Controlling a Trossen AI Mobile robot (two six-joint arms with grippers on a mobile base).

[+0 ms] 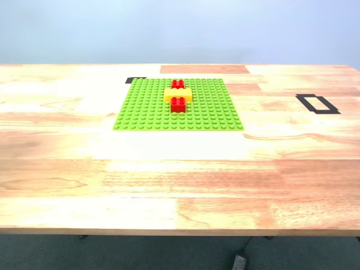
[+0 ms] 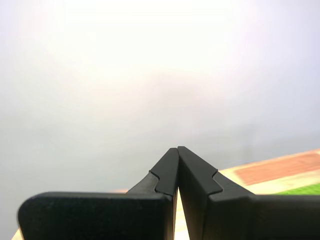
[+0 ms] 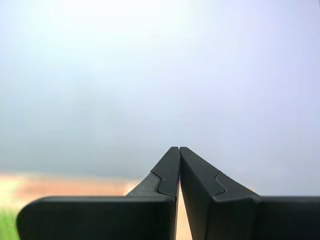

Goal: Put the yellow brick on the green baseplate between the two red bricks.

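Note:
The green baseplate [image 1: 146, 109] lies flat on the wooden table, at the far middle in the exterior view. On it the yellow brick [image 1: 178, 94] sits crosswise between the two red bricks, one behind it [image 1: 178, 84] and one in front [image 1: 178, 104], all three touching in a line. Neither arm shows in the exterior view. My first gripper [image 2: 177, 149] is shut with nothing between its fingertips and points at the pale wall; a sliver of the baseplate [image 2: 305, 189] shows past it. My second gripper [image 3: 178, 148] is shut and empty too.
A black tape rectangle [image 1: 318, 103] marks the table at the exterior view's right, and a small black tape mark [image 1: 135, 80] sits by the baseplate's far corner. A reddish plank patch [image 1: 204, 69] lies behind the plate. The table's near edge [image 1: 180, 230] runs across the bottom.

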